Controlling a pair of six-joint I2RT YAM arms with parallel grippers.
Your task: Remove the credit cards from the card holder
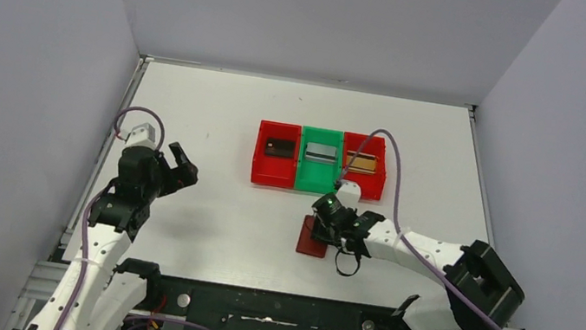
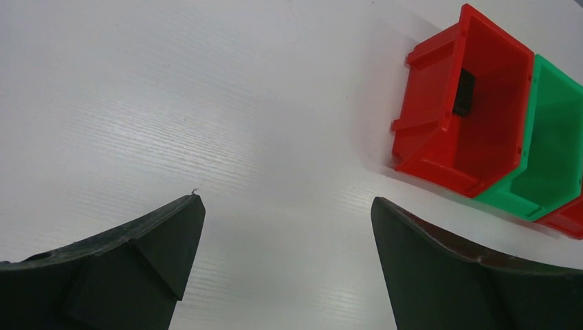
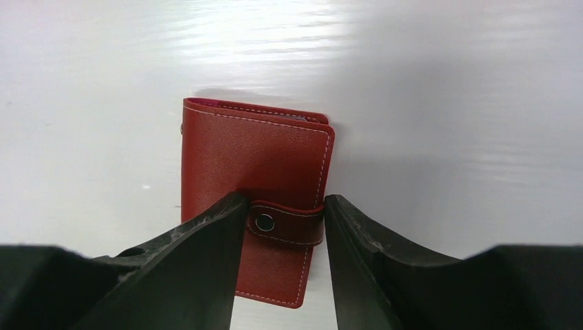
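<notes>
My right end effector: flanking clasp tab; gripping or not, I cannot tell.
Card holder: snapped shut.
Method: pinch tab, peel upward.
Left end effector: open.

Blk/wht arms (purple cables), blk fingers.

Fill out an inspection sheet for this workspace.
Surface: white table, no spills seen.
Job's things: card holder closed and flat on the table, clasp tab snapped; black card, silver card and gold card each lie in a separate bin.
Clutter: red bin, green bin, second red bin in a row.
Grippers: left gripper jaws wide open above bare table; right gripper jaws straddle the clasp tab, grip unclear.
Cables: purple cables loop off both arms.
Surroundings: grey walls on three sides.
</notes>
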